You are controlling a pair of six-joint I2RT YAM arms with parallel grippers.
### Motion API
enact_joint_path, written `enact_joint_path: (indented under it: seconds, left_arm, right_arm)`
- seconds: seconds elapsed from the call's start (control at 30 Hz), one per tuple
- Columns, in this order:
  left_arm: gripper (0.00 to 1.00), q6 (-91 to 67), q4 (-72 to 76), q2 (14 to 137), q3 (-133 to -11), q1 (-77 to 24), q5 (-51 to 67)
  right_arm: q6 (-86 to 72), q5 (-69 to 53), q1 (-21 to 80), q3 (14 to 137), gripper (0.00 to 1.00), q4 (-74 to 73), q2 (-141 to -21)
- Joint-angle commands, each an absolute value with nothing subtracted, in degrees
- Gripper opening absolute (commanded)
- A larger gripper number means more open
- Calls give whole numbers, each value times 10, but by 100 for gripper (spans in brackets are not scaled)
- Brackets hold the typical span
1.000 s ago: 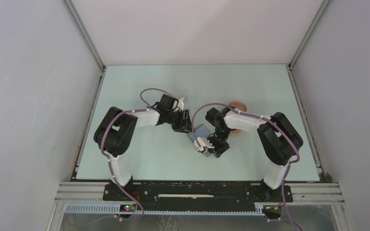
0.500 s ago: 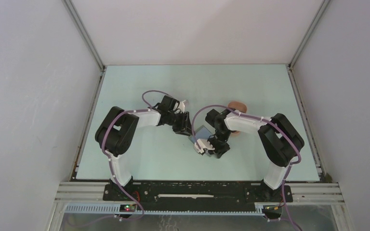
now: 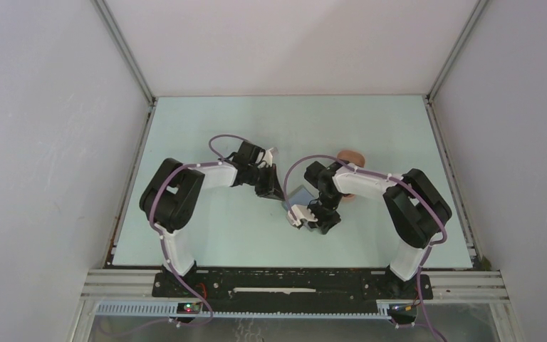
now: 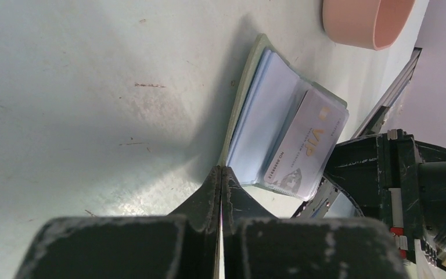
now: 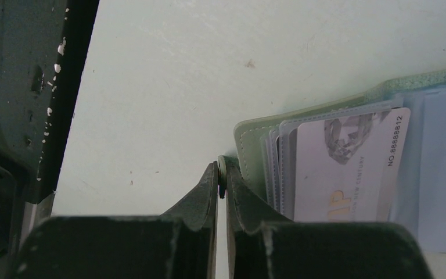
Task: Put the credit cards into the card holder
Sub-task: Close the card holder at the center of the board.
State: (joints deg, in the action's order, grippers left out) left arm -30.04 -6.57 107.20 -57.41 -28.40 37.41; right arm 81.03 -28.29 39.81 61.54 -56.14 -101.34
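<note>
Pale green tabletop [image 3: 206, 235] ran between grey walls, with both arms meeting near its middle.

On the left, the left gripper [image 4: 221, 171] had its fingers pressed fully together. The tips sat at the near corner of the card holder [image 4: 267, 116]. Whether they nipped the cover or only touched it could not be told.

The holder lay open on the table just right of them, clear sleeves fanned. A silvery VIP card [image 4: 308, 145] sat in one sleeve. No second card showed in any view.

Further right, the right gripper [image 5: 221, 174] was closed on the holder's green cover edge.

The step in hand looked like steadying the open holder so the card could seat. It would probably go best with the right pinch kept firm and any nudge from the left made gently along the sleeve, so the holder did not slide.

The overhead view showed only a small grey patch for the holder, though it placed the pink tray [image 4: 363, 23] beyond the right arm. The left wrist view showed the sleeves and the card's face. Only the right wrist view showed the cover lip caught between fingers.
</note>
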Motion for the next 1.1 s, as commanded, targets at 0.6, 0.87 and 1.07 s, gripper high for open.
enact_joint_path:
  seconds: [0.6,0.87,1.07]
  left_arm:
    - [0,-305,-52,975,-533,-300,384]
    - [0,-308,-60,955,-535,-307,386]
    - [0,-305,-75,938,-539,-311,381]
  right_arm:
    - [796,-356,332,617,61,-589,-937]
    - [789,-371,314,617,65,-610,-940]
    - [795,-402,289,617,69,-635,-932]
